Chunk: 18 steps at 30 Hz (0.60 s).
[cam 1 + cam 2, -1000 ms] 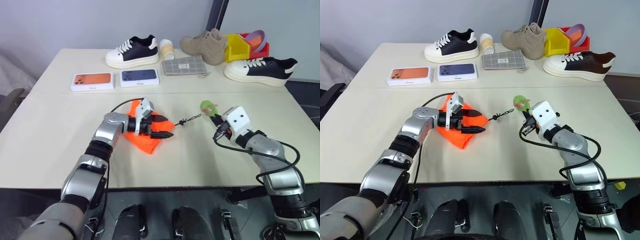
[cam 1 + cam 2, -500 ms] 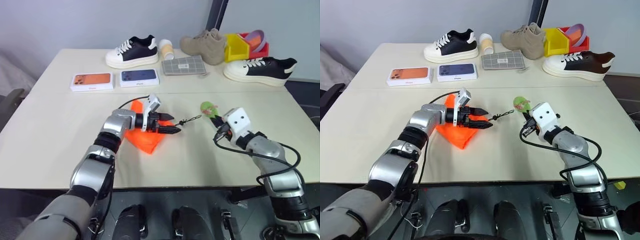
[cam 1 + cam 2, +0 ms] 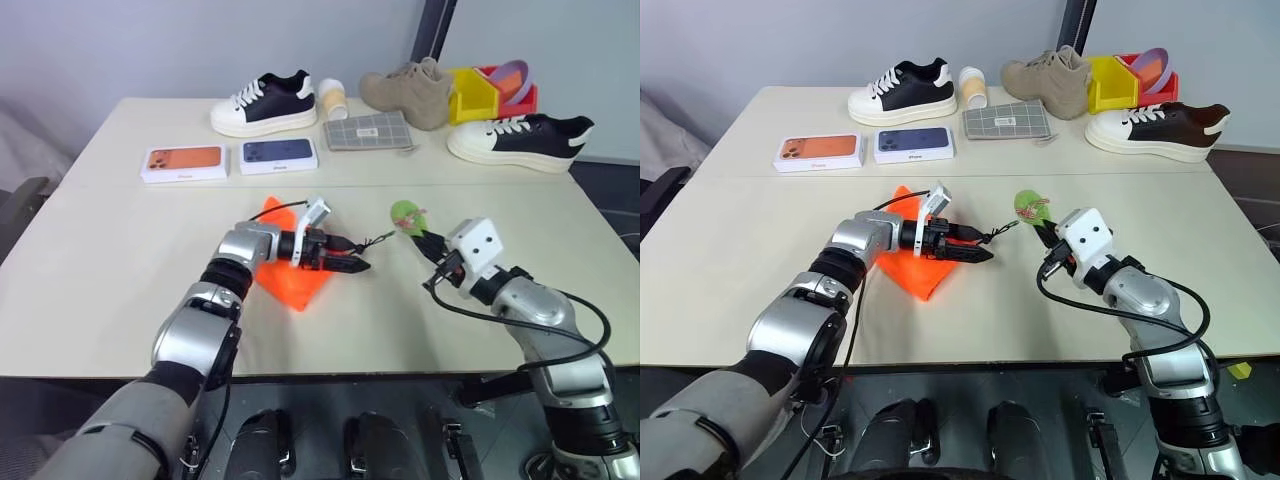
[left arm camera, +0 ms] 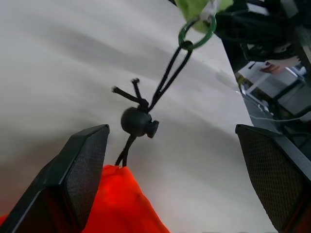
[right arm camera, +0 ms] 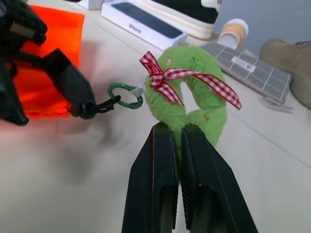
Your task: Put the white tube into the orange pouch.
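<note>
Orange pouch (image 3: 291, 277) is seen lying flat on the beige counter (image 3: 110, 260), near the middle. Its black cord (image 3: 1000, 231) is stretched rightward to a green plush tag (image 5: 194, 92) with a red checked ribbon. The tag is pinched by the right end effector (image 5: 178, 145), fingers clenched on its near edge. A cord stopper (image 4: 138, 122) is seen between pouch and tag, just past the pouch mouth.

The left end effector (image 3: 345, 255) is held level over the right part of the pouch, pointing right toward the stopper, fingers spread wide, nothing grasped.

The white tube cannot be made out on the counter or in either end effector.

At the far side are placed: two phone boxes (image 3: 182, 161) at left, a black-and-white sneaker (image 3: 265, 102), a cup (image 3: 333, 98), a grey pouch (image 3: 368, 130), a tan boot (image 3: 408, 92), coloured bins (image 3: 492, 90), and a second sneaker (image 3: 520, 138) at right.
</note>
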Motion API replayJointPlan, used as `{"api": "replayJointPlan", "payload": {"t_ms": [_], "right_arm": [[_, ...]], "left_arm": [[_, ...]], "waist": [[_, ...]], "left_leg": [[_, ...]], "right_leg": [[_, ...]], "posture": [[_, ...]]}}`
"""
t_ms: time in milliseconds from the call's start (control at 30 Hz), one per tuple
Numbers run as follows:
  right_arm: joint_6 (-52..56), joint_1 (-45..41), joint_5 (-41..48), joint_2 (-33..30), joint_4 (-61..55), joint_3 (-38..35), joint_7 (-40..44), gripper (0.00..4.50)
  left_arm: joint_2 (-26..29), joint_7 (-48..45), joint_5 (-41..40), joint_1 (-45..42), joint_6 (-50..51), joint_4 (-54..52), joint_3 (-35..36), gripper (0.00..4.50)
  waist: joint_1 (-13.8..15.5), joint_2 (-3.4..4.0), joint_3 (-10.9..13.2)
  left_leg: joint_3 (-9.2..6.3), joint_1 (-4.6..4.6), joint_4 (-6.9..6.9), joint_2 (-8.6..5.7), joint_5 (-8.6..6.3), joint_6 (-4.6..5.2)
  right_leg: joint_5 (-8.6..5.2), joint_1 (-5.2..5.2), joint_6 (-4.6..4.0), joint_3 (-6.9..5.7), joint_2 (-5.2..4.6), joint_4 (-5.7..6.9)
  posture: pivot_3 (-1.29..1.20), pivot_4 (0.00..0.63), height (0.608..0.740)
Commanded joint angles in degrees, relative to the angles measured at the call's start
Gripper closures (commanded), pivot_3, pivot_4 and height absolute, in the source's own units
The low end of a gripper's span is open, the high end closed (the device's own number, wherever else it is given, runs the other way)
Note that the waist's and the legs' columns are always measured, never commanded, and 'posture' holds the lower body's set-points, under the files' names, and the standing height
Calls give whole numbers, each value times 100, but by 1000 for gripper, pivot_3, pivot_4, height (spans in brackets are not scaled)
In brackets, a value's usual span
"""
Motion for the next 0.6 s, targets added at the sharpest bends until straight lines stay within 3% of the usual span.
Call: {"api": "replayJointPlan", "payload": {"t_ms": [33,533,600], "right_arm": [[-156,79,59,-30,-169,-248,-22,4500],[-247,226,28,-44,-94,-277,-1,4500],[-269,221,25,-46,-59,-270,6,4500]], "left_arm": [[-39,-87,125,-66,-277,19,-25,63],[-165,130,163,-101,-942,266,198,63],[-167,99,170,-79,-1003,254,189,581]], "waist": [[4,0,0],[1,0,0],[3,0,0]], "left_leg": [[0,0,0,0,0,0],[-1,0,3,0,-1,1],[-1,0,3,0,-1,1]], "right_leg": [[0,0,0,0,0,0],[0,1,0,0,-1,2],[0,1,0,0,0,2]], "posture": [[0,150,740],[0,150,740],[0,150,740]]}}
